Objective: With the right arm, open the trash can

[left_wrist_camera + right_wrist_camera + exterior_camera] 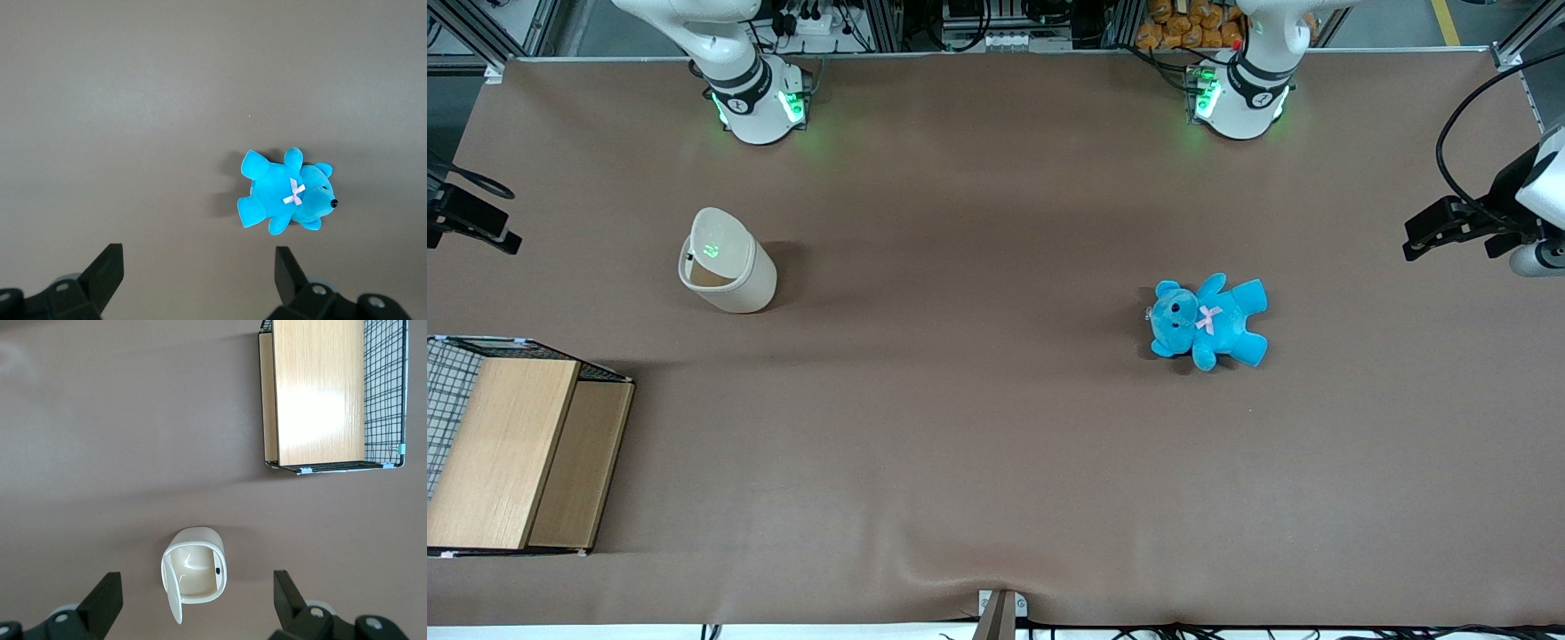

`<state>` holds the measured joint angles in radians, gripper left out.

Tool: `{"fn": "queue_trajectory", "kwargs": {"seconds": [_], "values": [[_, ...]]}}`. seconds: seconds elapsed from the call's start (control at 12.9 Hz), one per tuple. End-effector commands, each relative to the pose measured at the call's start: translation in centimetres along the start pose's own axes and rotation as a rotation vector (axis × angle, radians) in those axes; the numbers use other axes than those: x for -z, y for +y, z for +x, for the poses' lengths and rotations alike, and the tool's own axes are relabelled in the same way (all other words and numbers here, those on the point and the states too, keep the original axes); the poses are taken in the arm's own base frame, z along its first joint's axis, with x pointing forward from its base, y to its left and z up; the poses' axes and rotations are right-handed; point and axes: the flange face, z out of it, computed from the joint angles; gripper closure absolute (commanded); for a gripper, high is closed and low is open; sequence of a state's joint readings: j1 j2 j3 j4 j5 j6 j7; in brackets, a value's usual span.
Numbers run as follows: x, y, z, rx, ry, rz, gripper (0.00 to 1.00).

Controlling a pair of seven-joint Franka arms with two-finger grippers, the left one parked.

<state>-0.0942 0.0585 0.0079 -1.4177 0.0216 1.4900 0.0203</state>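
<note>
The small cream-white plastic trash can (727, 267), at the front view's upper left, stands with lid raised; opening looks done. The black two-finger tool (193, 603) hovers above it, spread wide, holding nothing.

Robotics lab | brown-covered table (978, 444) with two bolted-down white arm bases (758, 105) glowing green | aluminium frame posts (480, 36), power strips and cabling (818, 18) along the edge | gripper (193, 603) hovering above, fingers spread
</note>
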Motion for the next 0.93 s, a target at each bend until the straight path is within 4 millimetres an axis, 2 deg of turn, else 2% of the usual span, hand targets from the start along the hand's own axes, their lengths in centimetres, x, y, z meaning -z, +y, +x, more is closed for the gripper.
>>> {"fn": "queue_trajectory", "kwargs": {"seconds": [0.0, 0.39, 0.54, 0.85], "values": [[0.7, 0.0, 0.3, 0.010, 0.003, -0.018, 0.00], [0.8, -0.8, 0.1, 0.024, 0.002, -0.018, 0.00], [0.6, 0.6, 0.2, 0.003, -0.003, -0.019, 0.00], [0.4, 0.4, 0.2, 0.005, -0.007, -0.021, 0.00]]}}
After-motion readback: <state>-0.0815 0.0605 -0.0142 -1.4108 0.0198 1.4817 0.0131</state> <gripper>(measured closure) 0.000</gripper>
